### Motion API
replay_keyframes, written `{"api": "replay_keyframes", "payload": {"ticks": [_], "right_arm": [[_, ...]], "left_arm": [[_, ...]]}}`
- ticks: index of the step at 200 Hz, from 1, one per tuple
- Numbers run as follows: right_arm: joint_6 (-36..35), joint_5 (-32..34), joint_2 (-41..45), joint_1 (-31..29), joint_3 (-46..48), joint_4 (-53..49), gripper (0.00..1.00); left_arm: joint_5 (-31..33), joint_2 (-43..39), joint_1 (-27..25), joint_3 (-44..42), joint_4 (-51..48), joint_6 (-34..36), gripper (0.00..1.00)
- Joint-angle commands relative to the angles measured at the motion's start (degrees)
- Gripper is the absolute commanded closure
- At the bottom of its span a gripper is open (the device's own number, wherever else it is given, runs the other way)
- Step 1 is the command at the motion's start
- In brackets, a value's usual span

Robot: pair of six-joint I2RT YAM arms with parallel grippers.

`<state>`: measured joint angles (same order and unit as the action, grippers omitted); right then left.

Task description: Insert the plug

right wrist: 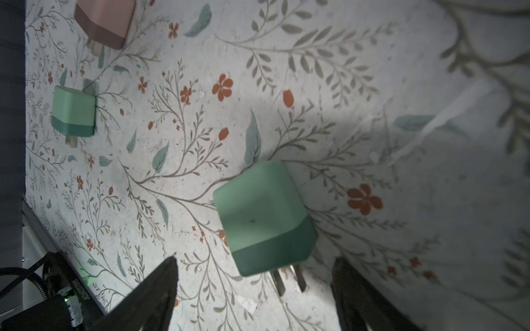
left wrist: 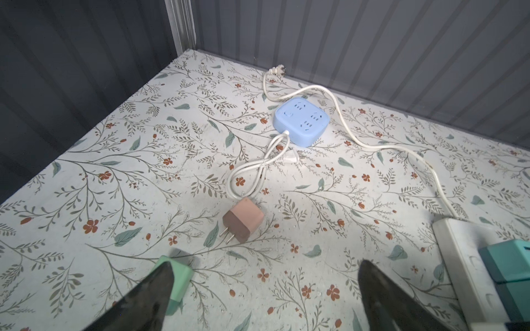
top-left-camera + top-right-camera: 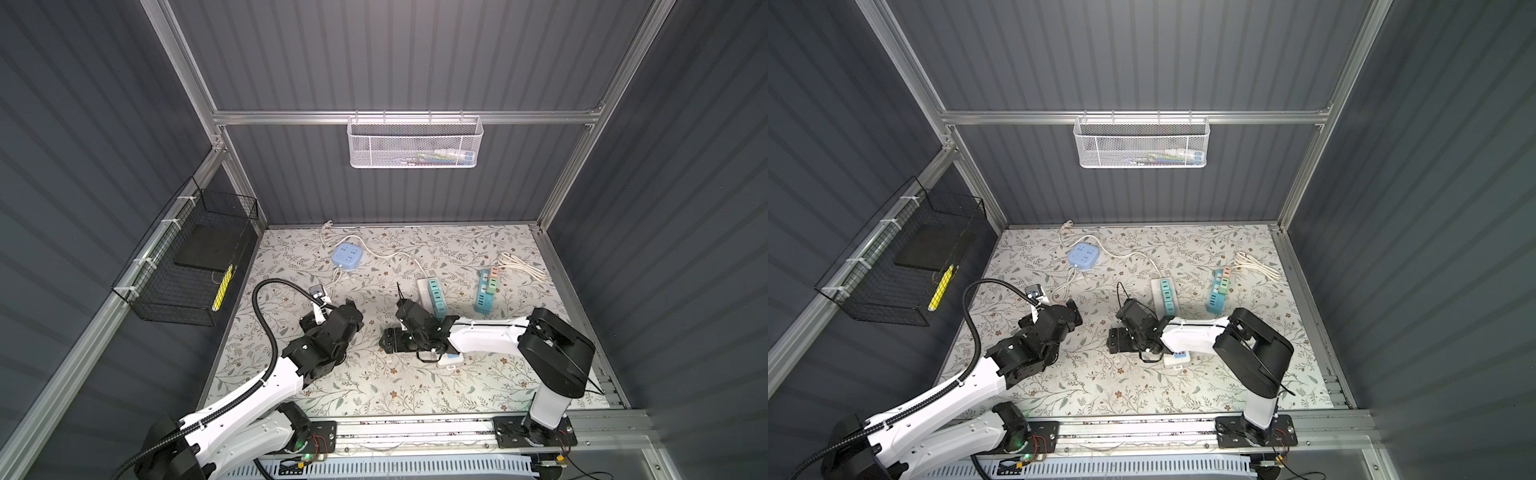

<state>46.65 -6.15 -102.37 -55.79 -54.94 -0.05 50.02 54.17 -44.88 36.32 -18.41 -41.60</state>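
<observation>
A green cube plug (image 1: pixel 263 217) lies on its side on the floral table, its two prongs pointing back at my right gripper (image 1: pixel 255 260). That gripper is open, and its fingers stand on either side of the prong end without touching it. A second green plug (image 1: pixel 73 111) and a pink plug (image 1: pixel 104 23) lie farther off. My left gripper (image 2: pixel 265 266) is open and empty. The pink plug (image 2: pixel 243 220) lies just ahead of it, and the second green plug (image 2: pixel 176 283) is half hidden behind one finger. In both top views the two grippers (image 3: pixel 351 309) (image 3: pixel 386 338) hover at mid-table, the right one low and the left one well above the table.
A blue square power strip (image 3: pixel 347 257) with a looped white cable sits at the back left. A white strip (image 3: pixel 432 291) filled with teal plugs lies right of centre, and another strip (image 3: pixel 484 293) with a coiled cord lies farther right. A white box (image 3: pixel 451 359) sits under the right arm.
</observation>
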Motion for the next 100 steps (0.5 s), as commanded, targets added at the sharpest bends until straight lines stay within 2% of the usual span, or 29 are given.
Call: {"api": "replay_keyframes", "payload": {"ticks": [1, 56, 100], "right_arm": [[3.9, -1.4, -1.2, -1.3, -1.5, 2.5, 0.17], [3.8, -6.4, -4.5, -3.7, -6.2, 5.6, 0.17], [1.9, -2.1, 1.5, -3.1, -3.5, 1.7, 0.17]], "left_arm": [[2.6, -0.4, 0.4, 1.2, -1.4, 0.1, 0.00], [2.6, -0.3, 0.4, 0.3, 0.1, -0.6, 0.00], [0.8, 3.2, 0.4, 0.4, 1.8, 1.0, 0.00]]}}
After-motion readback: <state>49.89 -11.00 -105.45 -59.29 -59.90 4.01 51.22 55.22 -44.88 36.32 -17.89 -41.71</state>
